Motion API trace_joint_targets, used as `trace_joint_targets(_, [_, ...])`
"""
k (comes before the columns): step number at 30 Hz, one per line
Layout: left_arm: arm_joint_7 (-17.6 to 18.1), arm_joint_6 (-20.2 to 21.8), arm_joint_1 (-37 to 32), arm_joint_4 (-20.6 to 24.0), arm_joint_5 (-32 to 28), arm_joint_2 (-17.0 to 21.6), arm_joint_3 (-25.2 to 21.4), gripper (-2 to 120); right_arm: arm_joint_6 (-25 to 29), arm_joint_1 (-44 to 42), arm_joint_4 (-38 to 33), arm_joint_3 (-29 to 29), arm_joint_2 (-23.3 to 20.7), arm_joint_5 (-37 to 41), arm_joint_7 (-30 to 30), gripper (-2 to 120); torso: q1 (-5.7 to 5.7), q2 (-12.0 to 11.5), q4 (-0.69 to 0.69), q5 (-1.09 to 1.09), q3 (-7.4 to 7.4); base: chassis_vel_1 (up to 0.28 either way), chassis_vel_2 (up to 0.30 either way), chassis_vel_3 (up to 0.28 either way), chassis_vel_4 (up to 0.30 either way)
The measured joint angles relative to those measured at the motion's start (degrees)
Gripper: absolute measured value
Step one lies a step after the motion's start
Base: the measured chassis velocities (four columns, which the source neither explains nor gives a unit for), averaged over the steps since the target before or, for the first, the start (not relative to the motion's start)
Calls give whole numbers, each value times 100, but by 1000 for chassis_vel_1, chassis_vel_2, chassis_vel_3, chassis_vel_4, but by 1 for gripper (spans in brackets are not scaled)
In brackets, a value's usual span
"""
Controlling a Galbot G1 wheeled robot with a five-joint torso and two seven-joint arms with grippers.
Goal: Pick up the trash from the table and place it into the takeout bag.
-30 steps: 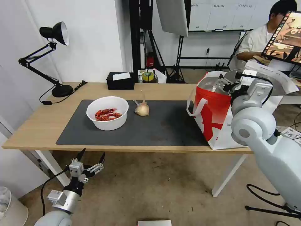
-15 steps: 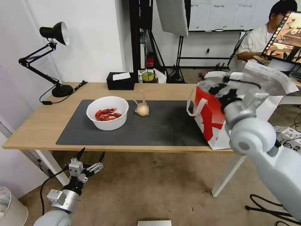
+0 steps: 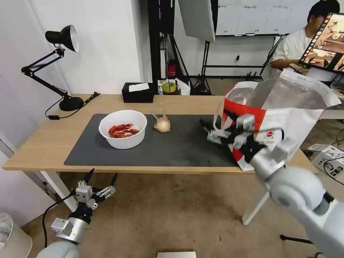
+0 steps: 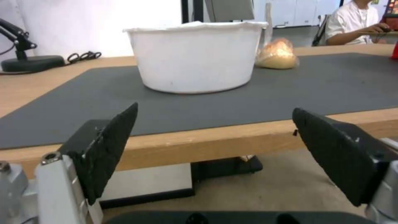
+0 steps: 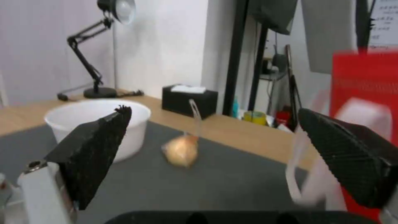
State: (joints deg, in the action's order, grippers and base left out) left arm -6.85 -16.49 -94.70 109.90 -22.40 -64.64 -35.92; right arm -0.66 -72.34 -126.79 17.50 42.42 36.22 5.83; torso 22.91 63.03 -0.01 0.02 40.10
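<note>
The right gripper (image 3: 216, 129) hung over the dark mat (image 3: 179, 147) just in front of the takeout bag (image 3: 283, 122), its fingers spread and holding nothing. The left gripper (image 3: 100, 176) waited below the table (image 3: 46, 143) edge, its fingers likewise spread and empty. On the mat stood the white bowl (image 3: 123, 133) of red crayfish shells, with the small knotted plastic bag (image 3: 162, 125) just beside it. The takeout bag stood upright at the table's right end.

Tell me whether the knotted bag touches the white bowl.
Apart. The head view shows bare mat between the knotted bag and the white bowl.
</note>
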Motion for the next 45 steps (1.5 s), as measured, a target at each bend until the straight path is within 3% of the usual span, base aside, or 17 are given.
trace_joint_targets(10, [-48,-31,-66,-34,-2,-21,-38,100,1393,-1683,576,165,778,-1306,-59,100,-1,0,0,-2,0,0,0,0,0])
trace_joint_targets(18, [-51,-41,-74,-47,-2,-42,-5,100,1814,-2043,1111,-28,1166,-1899,23,100,0,0,0,-2,0,0,0,0,0])
trace_joint_targets(36, [-56,-102,-163,-30,-8,-66,-75,100,1662,-1776,1158,-475,1129,-1957,29,100,0,0,0,-2,0,0,0,0,0])
trace_joint_targets(45, [-56,-115,-210,1,-34,-53,-182,100,1074,-428,1162,-1300,899,-1604,207,100,1,-1,2,-2,1,0,0,0,0])
